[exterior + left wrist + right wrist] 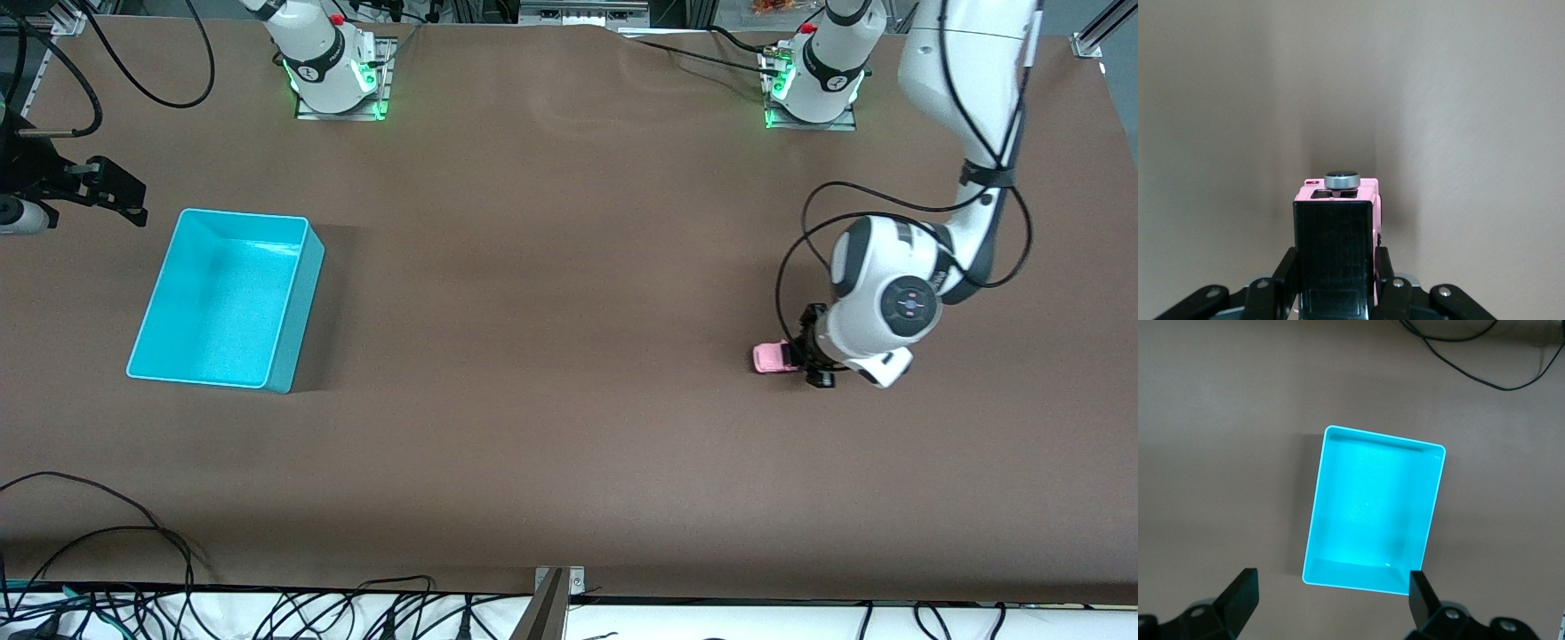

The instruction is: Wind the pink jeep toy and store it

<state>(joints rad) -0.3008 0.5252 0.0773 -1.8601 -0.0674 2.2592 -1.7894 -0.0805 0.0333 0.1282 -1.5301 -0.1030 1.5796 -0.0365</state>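
The left pincer [807, 357] pinches the pink jeep toy [772, 357] a little above the brown surface [569, 356], the jeep's long axis pointing away from it toward the cyan bin [298, 302]. The right pincer [1331, 603] waits spread wide, over that bin.

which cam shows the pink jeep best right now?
Left wrist view: the pink jeep toy sits in the lower centre, with the left gripper shut on its sides. The front view shows only a small pink shape beside that gripper. The right wrist view misses it.
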